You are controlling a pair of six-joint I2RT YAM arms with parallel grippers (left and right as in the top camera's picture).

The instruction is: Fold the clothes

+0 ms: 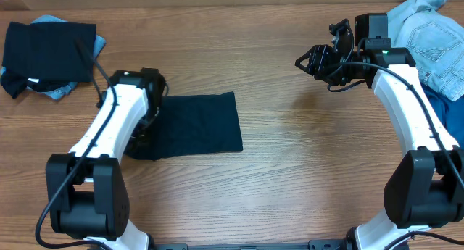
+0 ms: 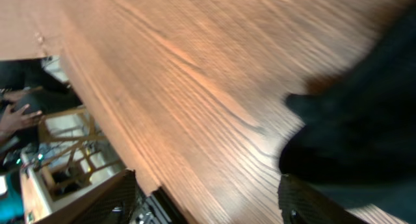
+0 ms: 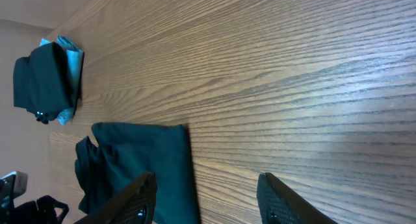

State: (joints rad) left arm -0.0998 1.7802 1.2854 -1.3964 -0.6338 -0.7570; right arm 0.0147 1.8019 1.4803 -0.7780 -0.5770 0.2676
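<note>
Lying in the far left corner of the counter (image 1: 290, 170), a folded black garment (image 1: 47, 47) sits on top of a pale blue piece (image 1: 59, 93) whose edges peek out around it; nearer and a little to the right, the left arm (image 1: 109, 130) reaches over the left edge of the dark navy shirt (image 1: 199, 123), which lies flat as a folded rectangle left of the counter's middle; the left fingers (image 2: 114, 201) stand apart with bare wood between them, and in the blurred wrist view dark cloth bunches beside one of them, not clamped; right of the shirt the wood is bare; the right fingers (image 3: 140, 204) hang above it near the far edge, apart and holding nothing, well away from the shirt; behind the right arm (image 1: 409, 105), in the far right corner, a pale denim garment (image 1: 428, 36) lies rumpled, with a mid-blue piece (image 1: 444, 109) just nearer, touching it.
</note>
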